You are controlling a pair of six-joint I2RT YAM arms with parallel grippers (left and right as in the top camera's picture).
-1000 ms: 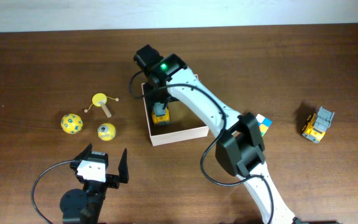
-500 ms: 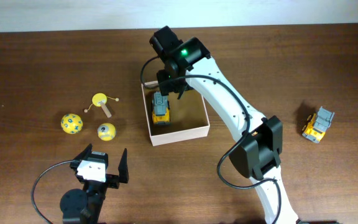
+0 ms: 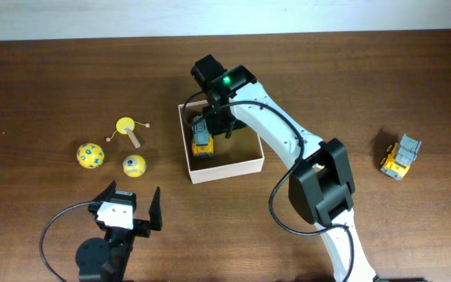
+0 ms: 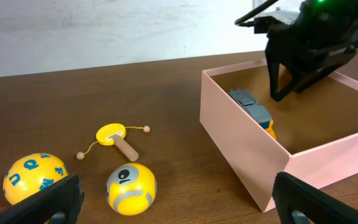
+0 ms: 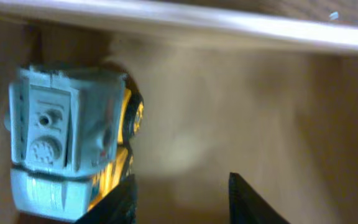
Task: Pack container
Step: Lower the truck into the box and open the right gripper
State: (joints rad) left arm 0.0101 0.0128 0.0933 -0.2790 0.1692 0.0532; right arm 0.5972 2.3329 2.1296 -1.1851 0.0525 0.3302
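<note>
Container (image 3: 225, 173) sits mid-table. Right gripper (image 5: 180, 186) is inside it, jaws part-open and empty. Toy truck (image 5: 67, 143) lies beside them at the container's left wall, blurred and partly cut off. Left gripper (image 3: 130, 205) gapes wide, apart from the container's front-left corner.

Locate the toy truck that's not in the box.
Overhead view: the toy truck sits alone at the far right of the table, well past the box.

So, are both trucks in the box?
No, one truck lies in the box, while the other truck sits on the table out to its right.
</note>
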